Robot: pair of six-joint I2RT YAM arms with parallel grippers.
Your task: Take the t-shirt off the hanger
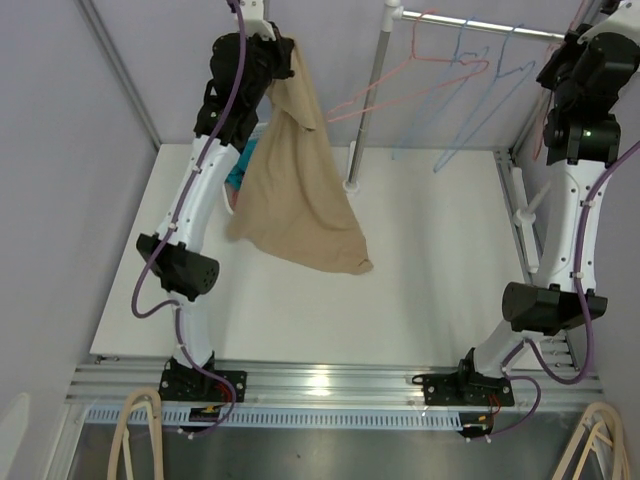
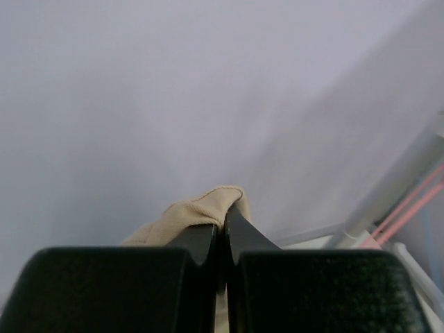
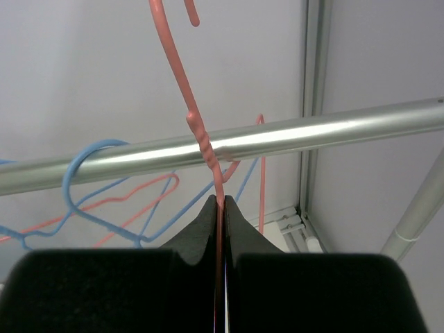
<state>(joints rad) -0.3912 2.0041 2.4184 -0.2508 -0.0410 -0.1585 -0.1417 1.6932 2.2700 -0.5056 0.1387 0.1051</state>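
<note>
The tan t-shirt (image 1: pixel 300 190) hangs limp from my left gripper (image 1: pixel 283 48), raised high at the back left. Its lower hem droops just above the white table (image 1: pixel 430 280). In the left wrist view the gripper (image 2: pixel 223 216) is shut on a fold of the tan cloth (image 2: pixel 191 211). No hanger shows inside the shirt. My right gripper (image 3: pixel 220 202) is shut on the neck of a pink wire hanger (image 3: pixel 182 90), up by the right end of the metal rail (image 3: pixel 291 135). The hanger's hook rises in front of the rail.
More pink (image 1: pixel 420 62) and blue (image 1: pixel 480 95) wire hangers dangle from the rail (image 1: pixel 480 25), which stands on a post (image 1: pixel 368 100) at the table's back. Something teal (image 1: pixel 238 175) lies behind the left arm. Wooden hangers (image 1: pixel 140 435) sit below the near edge.
</note>
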